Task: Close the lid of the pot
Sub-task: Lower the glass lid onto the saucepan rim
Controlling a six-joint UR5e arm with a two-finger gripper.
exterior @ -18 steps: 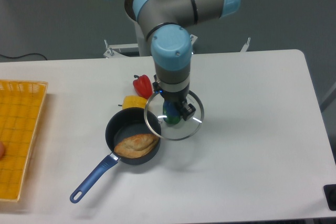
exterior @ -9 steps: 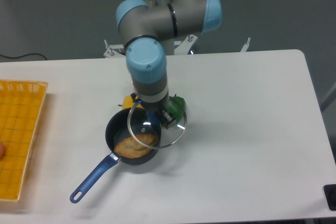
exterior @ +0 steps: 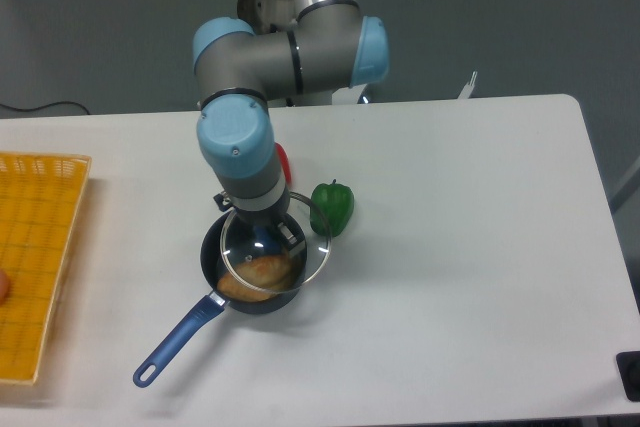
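I am looking at one white worktop (exterior: pixel 470 277), which is carrying everything in view. One arm (exterior: pixel 285 42), grey with light-blue joint caps, is reaching down from the back over the middle of the worktop. One yellow mesh tray (exterior: pixel 35 247) is lying at the left edge, partly cut off by the frame, and a small reddish shape is showing at its left side; I cannot tell what that is.

Next in size, one pot (exterior: pixel 255 292) is sitting just left of the worktop's centre, dark blue-black, with its one long blue handle (exterior: pixel 178 339) pointing toward the lower left and ending in a loop hole. One golden-brown pastry (exterior: pixel 262 273) is lying inside it.

One lid (exterior: pixel 276 244), clear glass with a thin metal rim, is hanging above the pot, covering most of the opening but sitting a little to the right and back of it, so its rim is overhanging the pot's right edge. I cannot tell whether it is touching the pot's rim.

The one gripper (exterior: pixel 268 237) is pointing straight down onto the centre of the lid, and I am reading it as clamped on the lid's knob, though the wrist is hiding most of the fingers and the knob itself.

One green bell pepper (exterior: pixel 333 205) is standing just beside the lid's right edge. One red pepper (exterior: pixel 283 162) is peeking out behind the wrist, mostly hidden.
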